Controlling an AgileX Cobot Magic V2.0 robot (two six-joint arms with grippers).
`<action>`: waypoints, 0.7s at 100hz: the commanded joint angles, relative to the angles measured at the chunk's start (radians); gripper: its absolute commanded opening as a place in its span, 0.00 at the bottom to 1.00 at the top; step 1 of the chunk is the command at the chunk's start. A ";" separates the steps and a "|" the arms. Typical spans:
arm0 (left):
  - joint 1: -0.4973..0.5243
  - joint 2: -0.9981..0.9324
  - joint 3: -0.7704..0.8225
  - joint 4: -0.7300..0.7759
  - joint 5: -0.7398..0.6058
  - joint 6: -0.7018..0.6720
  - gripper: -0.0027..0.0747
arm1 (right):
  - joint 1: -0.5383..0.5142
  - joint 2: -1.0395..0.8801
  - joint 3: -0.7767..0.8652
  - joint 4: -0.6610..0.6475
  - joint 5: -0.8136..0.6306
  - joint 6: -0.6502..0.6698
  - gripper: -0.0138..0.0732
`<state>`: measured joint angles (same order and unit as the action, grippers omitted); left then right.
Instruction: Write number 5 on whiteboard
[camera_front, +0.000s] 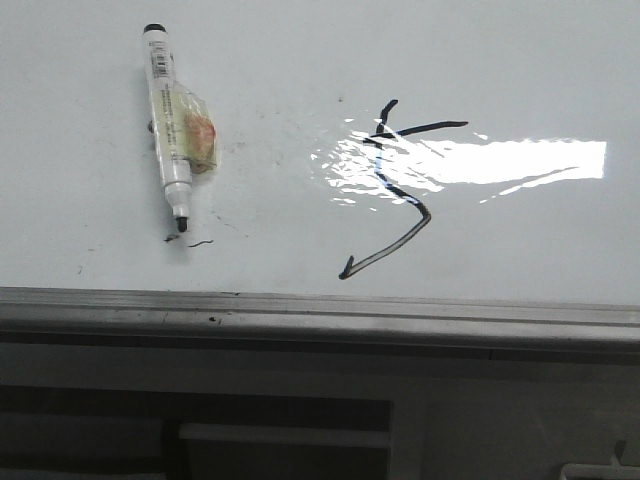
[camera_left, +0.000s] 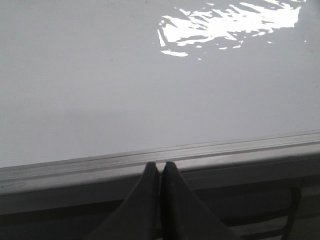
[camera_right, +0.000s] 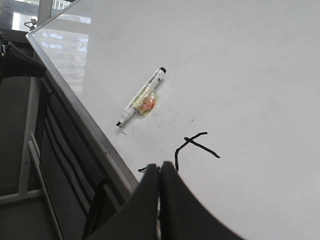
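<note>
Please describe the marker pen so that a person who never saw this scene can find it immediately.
Look at the whiteboard, the large glossy white surface with a grey metal edge. Left of the drawn number 5 lies the marker, uncapped tip toward the edge. It alone is a solid object, with crumpled clear tape around its white barrel.

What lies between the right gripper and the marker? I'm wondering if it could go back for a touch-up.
Nothing visible. The right gripper, fingers together, sits off the near edge of the whiteboard; only bare board and part of the number 5 separate it from the uncapped marker lying flat.
</note>
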<state>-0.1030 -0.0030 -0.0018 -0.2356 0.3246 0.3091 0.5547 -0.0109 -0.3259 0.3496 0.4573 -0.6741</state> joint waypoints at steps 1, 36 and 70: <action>-0.007 -0.028 0.026 -0.007 -0.075 -0.010 0.01 | -0.004 0.013 -0.025 0.003 -0.081 0.001 0.10; -0.007 -0.028 0.026 -0.007 -0.075 -0.010 0.01 | -0.007 0.006 0.007 0.003 -0.074 0.001 0.10; -0.007 -0.028 0.026 -0.007 -0.075 -0.010 0.01 | -0.297 -0.016 0.200 -0.494 -0.156 0.701 0.10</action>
<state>-0.1030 -0.0030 -0.0018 -0.2356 0.3232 0.3075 0.3334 -0.0109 -0.1453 -0.0098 0.3854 -0.1561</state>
